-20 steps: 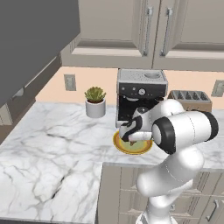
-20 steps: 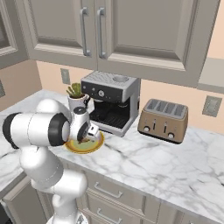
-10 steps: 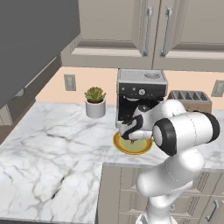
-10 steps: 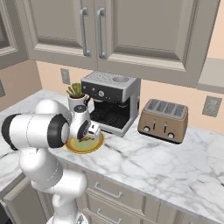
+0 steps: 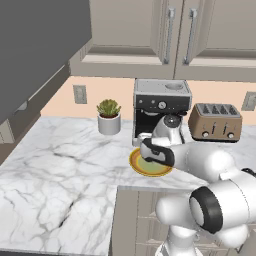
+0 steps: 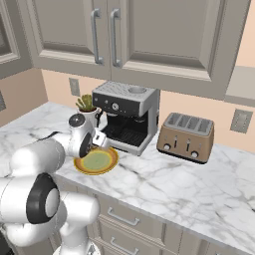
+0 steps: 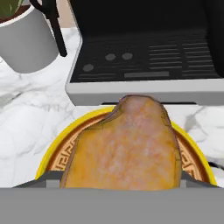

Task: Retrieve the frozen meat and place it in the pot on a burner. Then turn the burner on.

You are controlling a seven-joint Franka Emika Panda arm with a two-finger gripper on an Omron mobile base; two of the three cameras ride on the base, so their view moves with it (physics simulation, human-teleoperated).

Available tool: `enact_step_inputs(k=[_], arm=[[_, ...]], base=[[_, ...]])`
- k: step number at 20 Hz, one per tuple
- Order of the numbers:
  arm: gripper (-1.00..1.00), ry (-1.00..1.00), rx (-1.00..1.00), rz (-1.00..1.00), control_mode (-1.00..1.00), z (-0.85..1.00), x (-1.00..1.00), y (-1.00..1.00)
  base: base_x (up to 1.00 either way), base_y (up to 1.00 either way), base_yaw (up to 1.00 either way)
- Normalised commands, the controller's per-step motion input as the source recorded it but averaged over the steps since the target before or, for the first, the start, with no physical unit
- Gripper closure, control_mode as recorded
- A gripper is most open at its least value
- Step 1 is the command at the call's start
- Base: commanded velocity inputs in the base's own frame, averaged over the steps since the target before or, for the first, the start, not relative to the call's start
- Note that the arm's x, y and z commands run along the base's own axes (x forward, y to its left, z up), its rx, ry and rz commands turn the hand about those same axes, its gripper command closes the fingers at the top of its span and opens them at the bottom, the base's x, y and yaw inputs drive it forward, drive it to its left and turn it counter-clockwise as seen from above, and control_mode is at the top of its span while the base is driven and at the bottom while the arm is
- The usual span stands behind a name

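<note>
Currently the end effector (image 5: 146, 150) sits low over the yellow plate (image 5: 150, 167) on the marble tabletop (image 5: 60, 170), before the espresso machine (image 5: 160, 107). Frozen meat (image 7: 124, 146) is held up off the plate (between the jaws).

Coffee machine (image 5: 161, 107): round knobs on the front, no writing can be read.
Toaster (image 6: 186, 137): small buttons on the front, no letters or numbers can be read.
Yellow plate (image 7: 57, 151): a key pattern runs around the brown ring, it is ornament and not text.
Wall sockets (image 5: 79, 93): plain, no sign.
Cabinet doors (image 6: 149, 35): no label.
</note>
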Motion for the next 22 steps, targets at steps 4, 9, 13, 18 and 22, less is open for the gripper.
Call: enact_step_inputs(k=[4, 9, 13, 18, 22], arm=[[1.00, -0.22, 0.00, -0.12, -1.00, 0.73, -0.11, 0.01], [1.00, 0.00, 0.00, 0.00, -1.00, 0.00, 0.00, 0.00], [1.00, 0.00, 0.00, 0.00, -1.00, 0.00, 0.00, 0.00], [1.00, 0.00, 0.00, 0.01, 1.00, 0.00, -0.13, 0.00], [1.00, 0.00, 0.00, 0.00, 1.00, 0.00, 0.00, 0.00]], base=[[0.00, 0.00, 0.00], [0.00, 0.00, 0.00], [0.00, 0.00, 0.00], [-0.15, 0.00, 0.05], [-0.67, 0.00, 0.43]])
